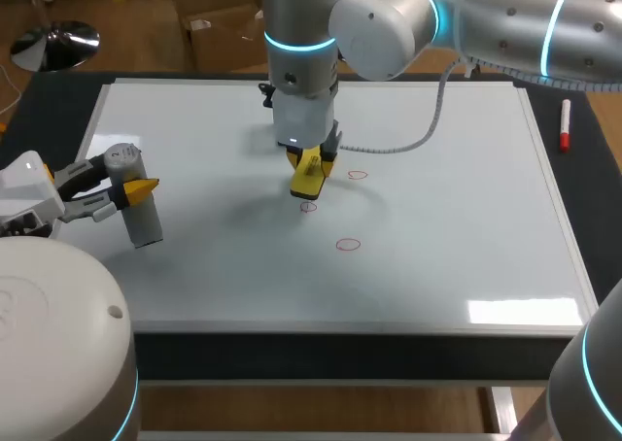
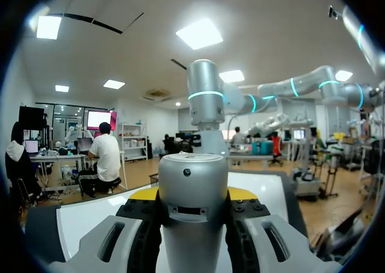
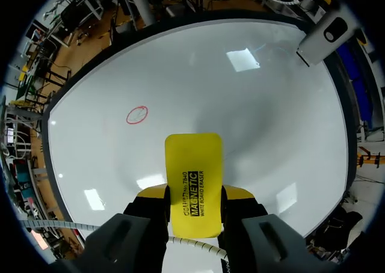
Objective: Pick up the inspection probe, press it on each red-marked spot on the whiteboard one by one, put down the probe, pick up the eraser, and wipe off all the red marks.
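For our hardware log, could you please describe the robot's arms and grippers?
The left arm and right arm are silver with glowing cyan rings; a coiled grey cable trails from the right. The left gripper and right gripper are grey-black with yellow tips.

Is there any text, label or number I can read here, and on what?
"MAGNETIC": on the yellow eraser in the right gripper.
"WHITE BOARD ERASER": under it, smaller.
A tiny line beside them: too small to read.
On probe, marker, whiteboard: nothing legible.
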